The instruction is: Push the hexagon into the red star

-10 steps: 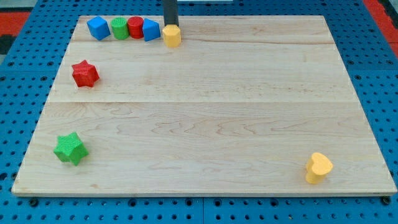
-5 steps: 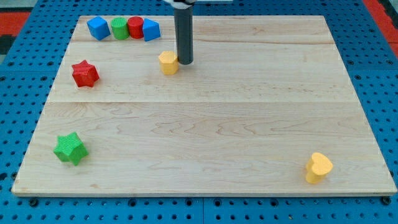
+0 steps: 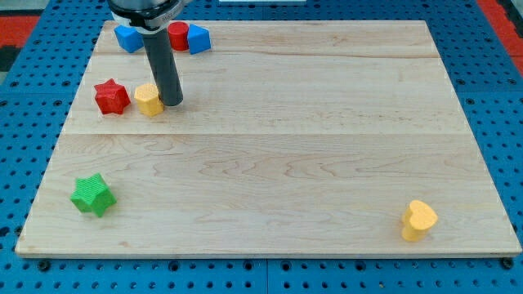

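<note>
My tip [image 3: 172, 104], end of dark rod, no fingers on rig, touching right side of yellow hexagon block [image 3: 148, 100]. Hexagon on pale wooden board [image 3: 286, 163], far left, just right of red star block [image 3: 111, 96], narrow gap between. Green star block [image 3: 91, 194] near left; yellow heart block [image 3: 418, 220] near right.

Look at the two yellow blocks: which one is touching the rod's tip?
The yellow hexagon, beside the red star; my tip presses its right side. The yellow heart sits alone at the view's bottom right.
</note>
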Controlling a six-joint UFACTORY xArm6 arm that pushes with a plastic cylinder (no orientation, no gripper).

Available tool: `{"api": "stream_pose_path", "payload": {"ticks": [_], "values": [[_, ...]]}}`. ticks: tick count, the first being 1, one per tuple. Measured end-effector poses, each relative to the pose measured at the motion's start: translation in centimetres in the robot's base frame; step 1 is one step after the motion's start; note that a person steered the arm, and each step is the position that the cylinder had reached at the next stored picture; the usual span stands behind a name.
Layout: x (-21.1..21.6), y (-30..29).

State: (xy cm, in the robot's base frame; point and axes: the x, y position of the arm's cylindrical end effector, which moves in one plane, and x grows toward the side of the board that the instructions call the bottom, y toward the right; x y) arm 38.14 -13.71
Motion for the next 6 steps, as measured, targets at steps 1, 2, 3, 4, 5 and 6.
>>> {"api": "stream_pose_path", "payload": {"ticks": [1, 2, 3, 4, 5, 6], "values": [[0.0, -0.3], [0.0, -1.4], [0.2, -1.7], [0.5, -2.1], [0.5, -2.8], [0.5, -3.4]]}}
